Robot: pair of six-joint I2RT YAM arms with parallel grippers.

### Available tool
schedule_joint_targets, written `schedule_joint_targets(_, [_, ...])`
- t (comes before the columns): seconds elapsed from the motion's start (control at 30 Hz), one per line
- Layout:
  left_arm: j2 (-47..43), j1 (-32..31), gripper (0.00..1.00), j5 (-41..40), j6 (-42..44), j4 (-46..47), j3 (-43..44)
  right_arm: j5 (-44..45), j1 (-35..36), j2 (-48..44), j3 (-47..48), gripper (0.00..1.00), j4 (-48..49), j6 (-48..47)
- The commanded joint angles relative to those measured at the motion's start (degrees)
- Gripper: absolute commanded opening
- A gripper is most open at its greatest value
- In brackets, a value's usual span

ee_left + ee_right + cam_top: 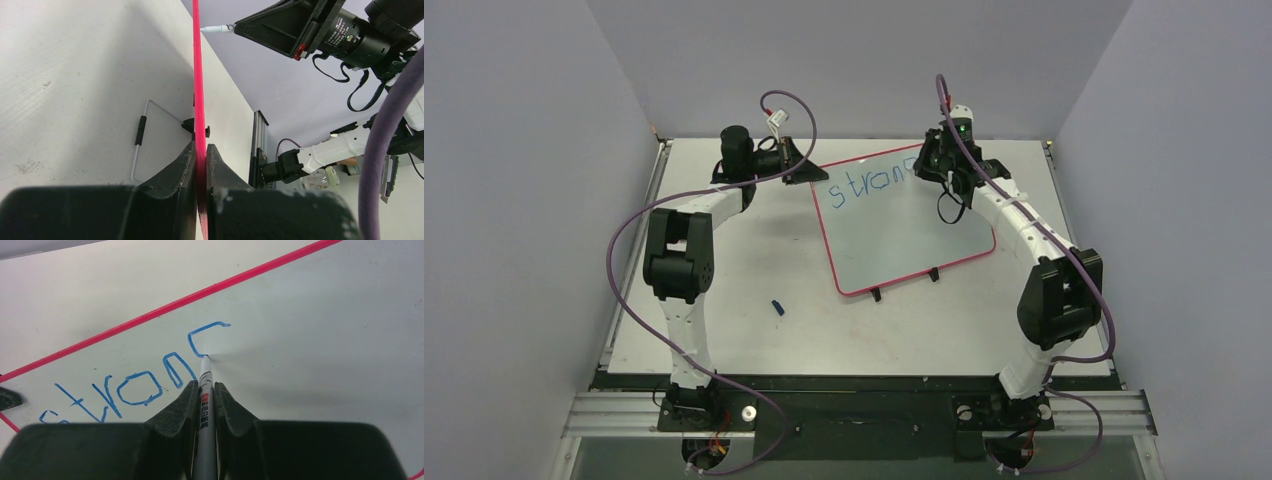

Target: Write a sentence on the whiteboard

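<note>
The whiteboard [904, 225], pale with a thin red rim, lies tilted on the table. Blue marker letters of the sentence [859, 186] read "stron" plus a part-drawn curve [202, 337]. My left gripper [802, 172] is shut on the board's red rim [199, 100] at its far left corner, seen edge-on in the left wrist view. My right gripper [204, 390] is shut on a white marker [204, 405], whose tip touches the board at the lower end of the curve. From above, the right gripper [944, 165] covers the end of the word.
A small blue cap [777, 307] lies on the table left of the board. Black clips [876, 294] sit along the board's near edge. A wire stand [142, 135] shows behind the board in the left wrist view. Grey walls close in the table.
</note>
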Motion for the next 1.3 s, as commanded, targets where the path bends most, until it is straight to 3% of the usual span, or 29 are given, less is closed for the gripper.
schedule_joint_targets(0.0, [-4.63, -0.24, 0.0, 4.43, 1.88, 5.93, 1.0, 3.05, -1.01, -0.19, 2.67, 0.0, -1.54, -0.67])
schedule_joint_targets(0.7, [-4.87, -0.28, 0.0, 4.29, 2.96, 4.65, 0.98, 4.2, -1.44, 4.4, 10.16, 0.0, -3.04, -0.32])
schedule_joint_targets(1.27, [-4.88, -0.3, 0.0, 4.19, 3.08, 4.52, 1.09, 2.89, -0.61, -0.24, 2.09, 0.0, -2.52, 0.15])
